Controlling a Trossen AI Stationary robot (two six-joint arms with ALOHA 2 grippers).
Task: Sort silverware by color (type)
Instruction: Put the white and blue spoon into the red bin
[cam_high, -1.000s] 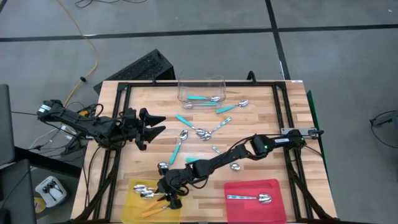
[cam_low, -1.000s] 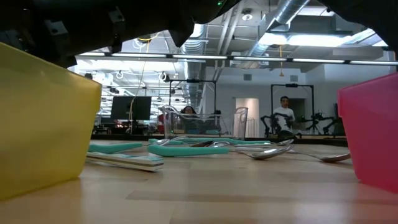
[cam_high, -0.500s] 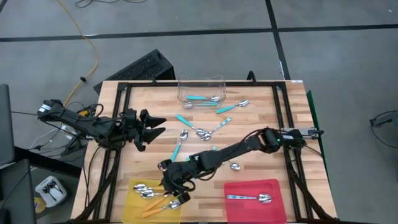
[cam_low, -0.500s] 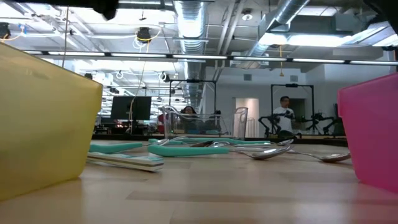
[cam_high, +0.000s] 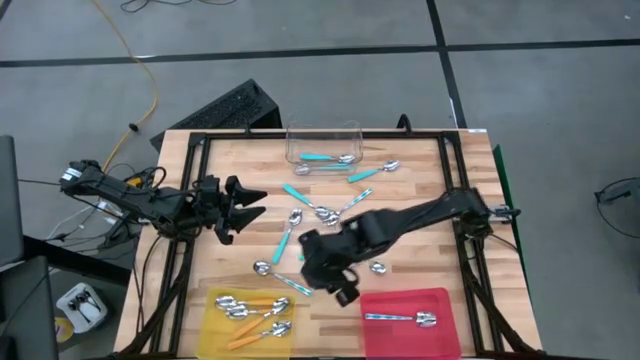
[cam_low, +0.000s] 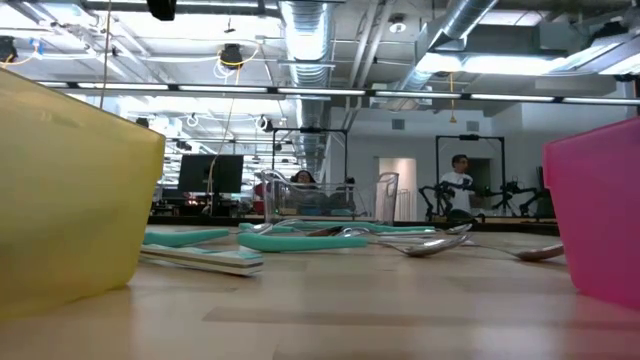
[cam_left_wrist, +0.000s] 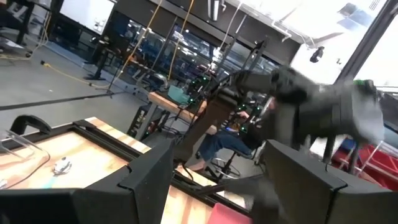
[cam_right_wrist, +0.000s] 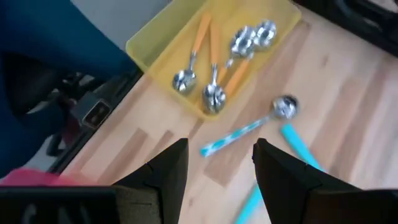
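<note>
Orange-handled spoons (cam_high: 250, 313) lying in the yellow tray (cam_high: 213, 330), a silver spoon (cam_high: 402, 318) resting in the red tray (cam_high: 440, 335), right gripper (cam_high: 338, 285) hovering spread and empty over teal spoons (cam_high: 290, 231) mid-table, left gripper (cam_high: 250, 202) waiting spread at the left edge, clear tub (cam_high: 322, 133) holding two teal spoons.

four spoons (cam_high: 250, 312) lie in the left tray (cam_high: 214, 333).

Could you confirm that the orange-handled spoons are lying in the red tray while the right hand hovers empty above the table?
Not quite: the orange-handled spoons lie in the yellow tray, as the high view shows. The red tray holds a silver spoon. The right hand does hover empty.
</note>
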